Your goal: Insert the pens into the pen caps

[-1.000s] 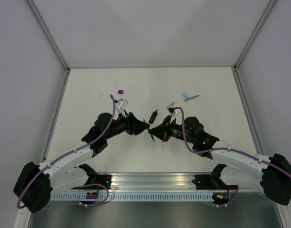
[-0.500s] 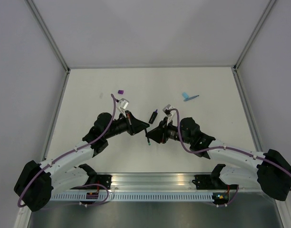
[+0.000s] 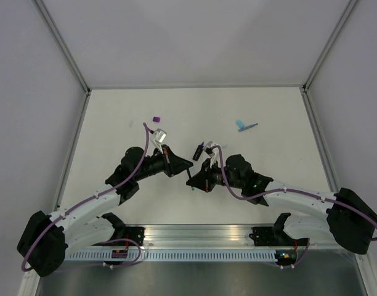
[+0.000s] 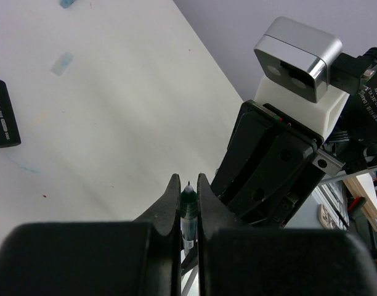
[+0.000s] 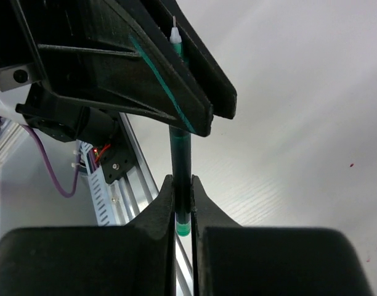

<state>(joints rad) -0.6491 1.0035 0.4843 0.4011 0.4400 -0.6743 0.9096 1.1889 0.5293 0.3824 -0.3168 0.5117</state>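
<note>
- Black and narrow-fingered, the right hand [image 5: 181,185] hangs over the middle of the tabletop [image 3: 114,111], a little toward its near edge. Its fingers are pressed together on the green lower end of the thin dark pen [image 5: 180,154].
- Just beyond it, and slightly toward the left edge, the left hand [image 4: 188,184] is clamped on the same pen close to its writing end. The pen runs straight from one hand to the other, gripped by both.
- From the left wrist view, the pen's pointed tip pokes out just past the closed fingers, uncapped.
- A stubby black marker with a purple end [image 3: 199,150] lies flat on the tabletop just beyond the right hand, near the tabletop's middle and gripped by neither hand.
- Further on, toward the far edge and left of centre, a small purple cap [image 3: 156,119] sits alone, well apart from the marker.
- Farthest off, toward the far right corner, a short light-blue piece [image 3: 239,123] lies beside a thin blue pen [image 3: 251,127]. Whether the two touch is too small to tell, as is whether the light-blue piece is a highlighter or only its cap.
</note>
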